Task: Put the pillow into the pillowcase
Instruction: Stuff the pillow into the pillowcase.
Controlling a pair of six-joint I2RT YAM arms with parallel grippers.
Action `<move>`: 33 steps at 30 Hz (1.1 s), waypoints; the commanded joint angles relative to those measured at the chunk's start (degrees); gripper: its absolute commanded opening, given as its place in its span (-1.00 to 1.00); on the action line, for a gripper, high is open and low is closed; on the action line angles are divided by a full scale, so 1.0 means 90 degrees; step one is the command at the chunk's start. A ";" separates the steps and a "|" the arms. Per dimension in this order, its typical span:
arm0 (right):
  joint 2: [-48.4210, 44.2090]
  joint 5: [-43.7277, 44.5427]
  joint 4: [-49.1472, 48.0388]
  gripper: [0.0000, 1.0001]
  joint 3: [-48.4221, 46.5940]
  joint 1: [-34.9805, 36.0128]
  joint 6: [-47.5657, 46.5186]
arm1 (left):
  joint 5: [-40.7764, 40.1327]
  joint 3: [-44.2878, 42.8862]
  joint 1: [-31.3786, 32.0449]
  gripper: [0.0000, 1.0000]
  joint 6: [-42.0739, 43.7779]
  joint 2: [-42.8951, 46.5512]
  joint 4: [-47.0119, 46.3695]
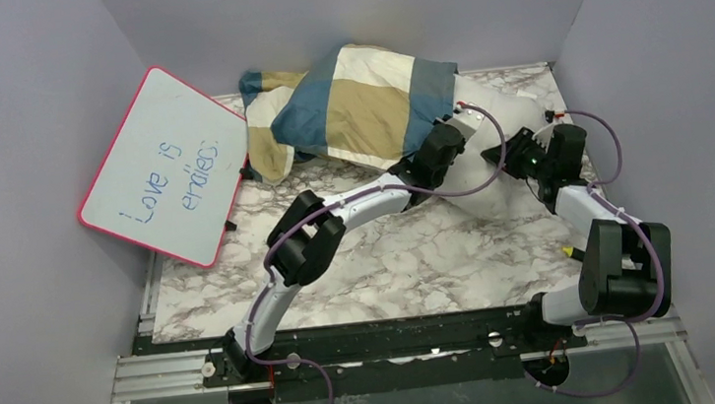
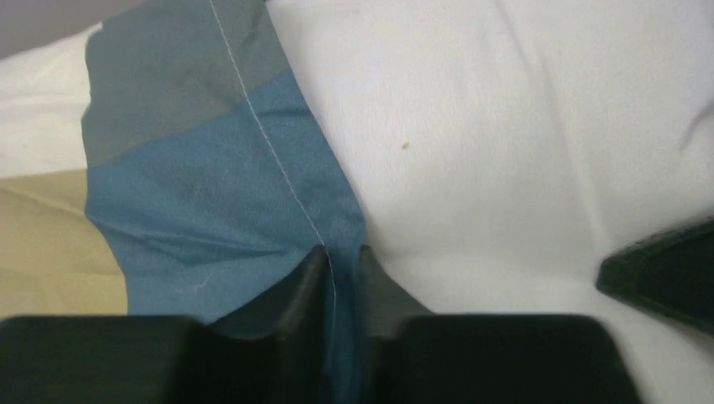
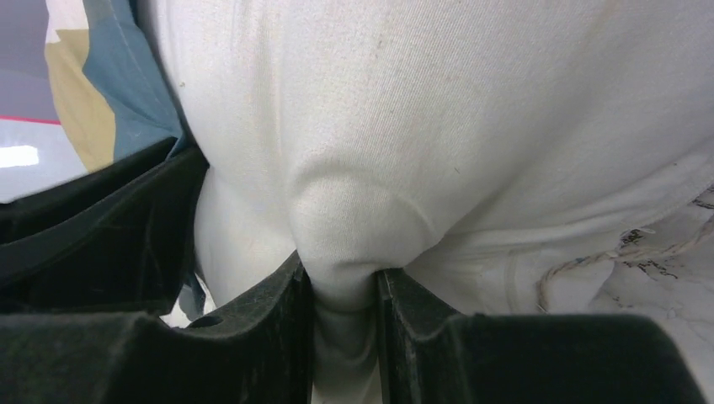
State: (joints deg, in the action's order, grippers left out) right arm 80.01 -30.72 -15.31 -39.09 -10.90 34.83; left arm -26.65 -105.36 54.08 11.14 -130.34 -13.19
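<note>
Between the left jaws, closed down to a narrow slot, sits the stitched blue edge of the pillowcase [image 2: 210,194]. Its pale seam runs straight down between the two dark fingers [image 2: 305,290], so the cloth is pinched there. Just right of that edge the white pillow [image 2: 522,135] bulges out, touching the hem. The right jaws are likewise nearly closed, and a fold of the pillow's white fabric is squeezed up into a small knob between their fingers [image 3: 282,311]. Seen from above, both sets of jaws meet at the pillow's bare end, close beside each other near the far right of the marble bench [image 1: 390,268]. The left arm [image 1: 303,237] rises from its base at the near edge, bends at a raised elbow and stretches its forearm rightward and away, with the wrist pointing nearly level at the open edge of the case. The right arm [image 1: 626,255] folds back on itself close to its base, and its short forearm reaches away and slightly left to the pillow. The pillow lies at the back of the bench with the checked pillowcase over its left part; how far inside it reaches I cannot tell. The case's loose end is bunched toward a pink-rimmed whiteboard [image 1: 167,166] leaning at the left wall.
</note>
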 commanded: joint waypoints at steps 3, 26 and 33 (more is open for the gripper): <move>0.0105 -0.0389 -0.0178 -0.38 0.0207 0.0433 0.0088 | 0.0795 0.1137 0.0079 -1.00 -0.0031 0.0980 -0.0569; 0.0116 -0.0196 -0.0940 -0.46 0.0562 0.0947 0.0701 | 0.0424 0.2502 0.0360 0.06 -0.0995 0.2309 -0.0243; 0.0070 -0.0244 -0.0667 -0.46 0.0349 0.0947 0.0525 | -0.1058 0.1304 0.0189 0.53 -0.0204 0.1612 0.0693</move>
State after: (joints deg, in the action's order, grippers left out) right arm 81.56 -30.65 -24.25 -35.00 -3.70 41.43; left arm -23.86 -89.06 56.84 4.29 -112.81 -11.25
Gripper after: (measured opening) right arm 0.273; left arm 0.734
